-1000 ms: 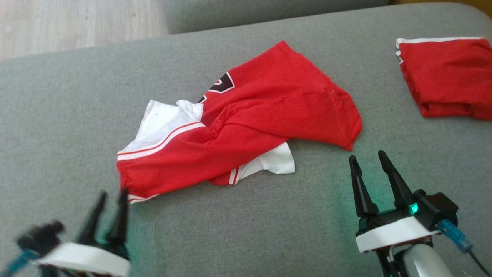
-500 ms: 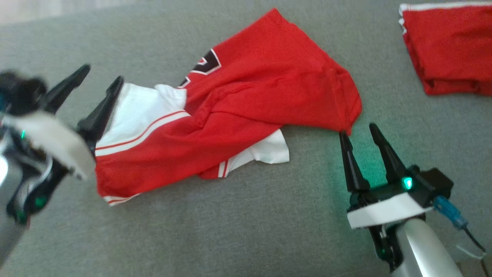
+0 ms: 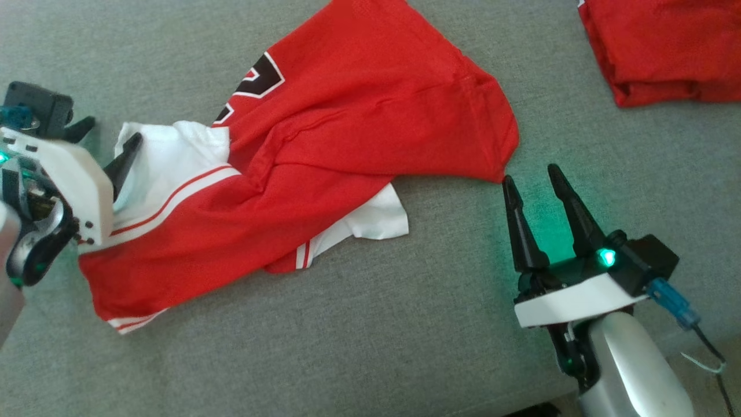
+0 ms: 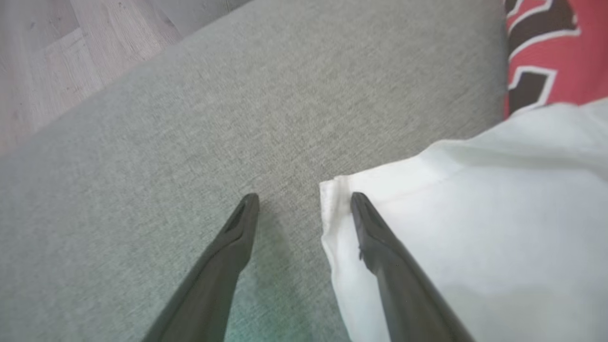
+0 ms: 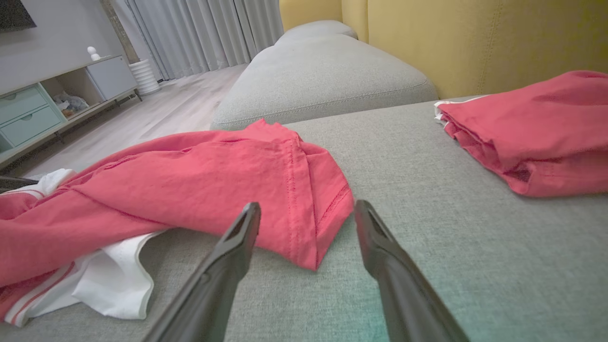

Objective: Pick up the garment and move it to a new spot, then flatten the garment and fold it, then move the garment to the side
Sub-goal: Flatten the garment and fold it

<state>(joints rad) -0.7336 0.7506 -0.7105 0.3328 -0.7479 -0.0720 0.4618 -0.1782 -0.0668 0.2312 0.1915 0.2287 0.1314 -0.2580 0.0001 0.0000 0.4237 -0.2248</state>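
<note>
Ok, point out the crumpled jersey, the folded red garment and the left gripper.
crumpled jersey (image 3: 376, 116): head view, on its red middle panel.
folded red garment (image 3: 666, 46): head view, on its top layer.
left gripper (image 4: 304, 197): left wrist view, midway between its fingertips.

The garment (image 3: 359, 145) is thin matt cloth, red with smooth white panels. The sofa (image 3: 370, 347) under it is coarse grey woven fabric. The right gripper (image 3: 531, 174) has matt black plastic fingers (image 3: 521, 231). At 10 o'clock in the left wrist view lies a pale, matt wood-grain floor (image 4: 57, 47).
</note>
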